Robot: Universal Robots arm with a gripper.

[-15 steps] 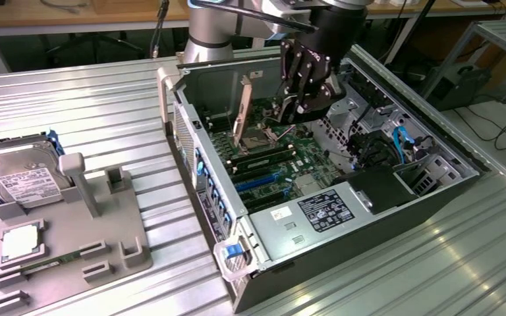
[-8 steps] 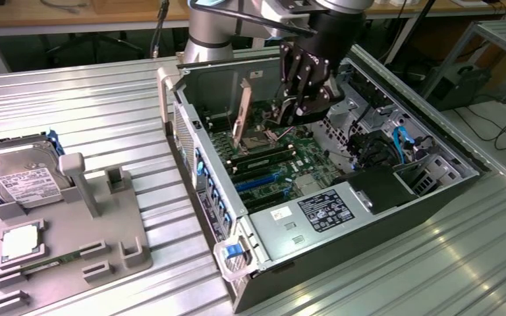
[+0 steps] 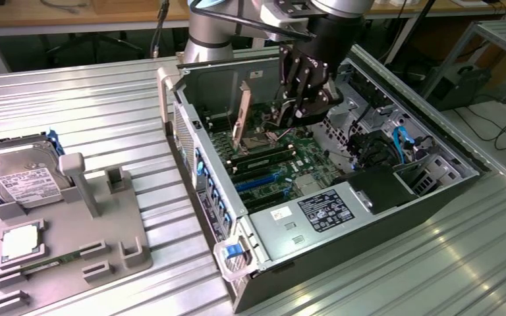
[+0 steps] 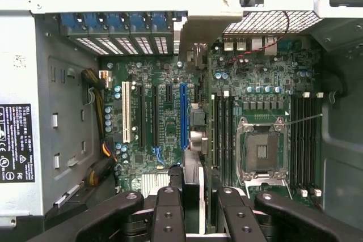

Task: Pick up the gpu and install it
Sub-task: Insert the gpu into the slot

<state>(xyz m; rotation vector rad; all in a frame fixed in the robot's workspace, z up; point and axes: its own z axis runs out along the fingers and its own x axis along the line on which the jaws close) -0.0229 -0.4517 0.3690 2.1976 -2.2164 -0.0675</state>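
Observation:
In the wrist view the gpu shows edge-on as a thin card between my two black fingers, and my gripper is shut on it. It hangs above the motherboard, roughly in line with the long blue slot, not touching it. In the exterior view my gripper reaches down into the open computer case. The gpu's pale bracket stands upright towards the case's rear wall.
A white slot, black slots and the CPU socket lie under the card. Cables and the case walls stand close around the arm. On the exterior view's left, a grey fixture carries a hard drive and a memory stick.

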